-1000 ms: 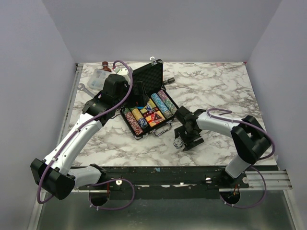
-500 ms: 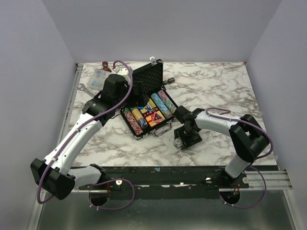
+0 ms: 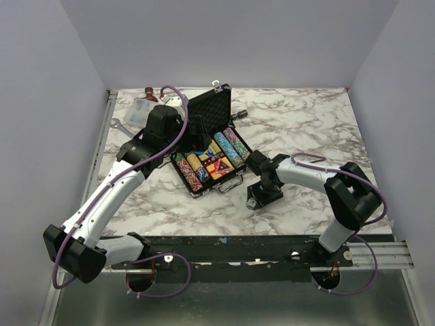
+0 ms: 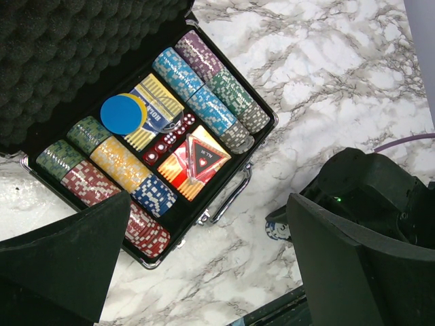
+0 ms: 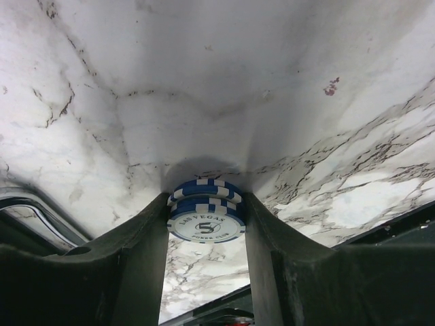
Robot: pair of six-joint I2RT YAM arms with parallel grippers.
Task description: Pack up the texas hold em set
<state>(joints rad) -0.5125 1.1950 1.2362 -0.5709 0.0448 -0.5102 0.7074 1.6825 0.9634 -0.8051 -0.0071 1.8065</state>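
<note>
The black briefcase (image 3: pixel 209 110) of the texas hold em set lies open at mid-table, foam lid (image 4: pixel 68 54) raised. Inside are multicoloured chip rows (image 4: pixel 204 88), a blue disc (image 4: pixel 122 113), red dice and red-yellow card boxes (image 4: pixel 197 163). My left gripper (image 4: pixel 207 251) hovers open above the case's back left part, holding nothing. To the right of the case, my right gripper (image 3: pixel 257 197) points down at the marble. It is shut on a short stack of blue-and-white chips (image 5: pixel 206 219), a finger pressing each side. Those chips (image 4: pixel 277 231) also peek out in the left wrist view.
A clear plastic box (image 3: pixel 143 109), a silver wrench (image 3: pixel 117 123) and a red-capped item (image 3: pixel 148 89) lie at the back left behind my left arm. A small dark object (image 3: pixel 239 114) sits behind the case. The table's front edge (image 3: pixel 272 236) runs just below the right gripper.
My right gripper's fingers have closed in from wide apart onto the blue-and-white chips, which still show at its fingertips in the top view. The left arm has not moved.
</note>
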